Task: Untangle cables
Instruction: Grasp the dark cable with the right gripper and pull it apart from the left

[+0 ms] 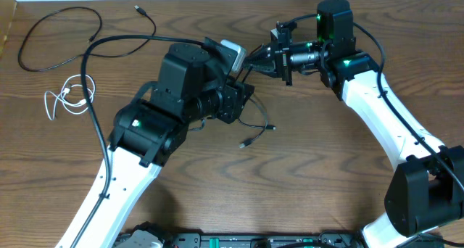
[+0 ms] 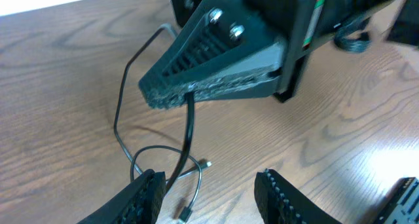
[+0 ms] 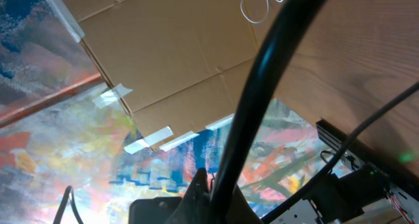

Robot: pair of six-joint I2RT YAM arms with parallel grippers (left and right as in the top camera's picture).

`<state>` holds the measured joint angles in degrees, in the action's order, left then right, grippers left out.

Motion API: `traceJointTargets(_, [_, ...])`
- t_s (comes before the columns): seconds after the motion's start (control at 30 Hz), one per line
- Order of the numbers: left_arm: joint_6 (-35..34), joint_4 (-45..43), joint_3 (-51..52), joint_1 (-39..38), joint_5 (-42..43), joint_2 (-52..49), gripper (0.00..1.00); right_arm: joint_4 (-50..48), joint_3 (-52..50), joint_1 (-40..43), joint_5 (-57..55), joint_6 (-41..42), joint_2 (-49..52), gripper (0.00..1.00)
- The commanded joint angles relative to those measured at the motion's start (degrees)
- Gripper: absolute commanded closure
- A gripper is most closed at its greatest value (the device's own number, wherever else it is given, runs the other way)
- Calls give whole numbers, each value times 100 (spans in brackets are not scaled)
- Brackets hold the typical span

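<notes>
My right gripper [image 1: 252, 59] points left and is shut on a thin black cable [image 1: 255, 125]. In the left wrist view its closed jaws [image 2: 171, 96] pinch the cable [image 2: 190, 129], which hangs down to a loose loop on the table with a small plug [image 2: 185, 214] at the end. In the right wrist view the cable [image 3: 262, 86] runs up from the shut jaws [image 3: 216, 201]. My left gripper [image 1: 245, 96] is open and empty close to the right one. Its fingers [image 2: 209, 198] straddle the hanging cable and loop without closing on them.
A second, long black cable [image 1: 58, 34] loops at the back left of the wooden table. A thin white cable [image 1: 69, 96] lies bunched at the left and also shows in the right wrist view [image 3: 262, 1]. A cardboard wall [image 1: 7, 23] stands at the far left edge.
</notes>
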<state>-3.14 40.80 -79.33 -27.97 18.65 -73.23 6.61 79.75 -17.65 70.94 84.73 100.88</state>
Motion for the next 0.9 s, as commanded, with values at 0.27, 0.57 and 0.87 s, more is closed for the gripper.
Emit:
traceJointTargets(0.27, [98, 7, -50, -13, -136, -459, 51, 0, 26, -197, 61, -79, -48, 98])
traceJointTargets(0.57, [98, -142, -52, -7, -138, -450, 68, 2, 26, -234, 63, -170, -48, 98])
traceJointTargets(0.87, [98, -144, -52, -7, -142, -450, 93, 0, 26, -232, 212, -286, -48, 99])
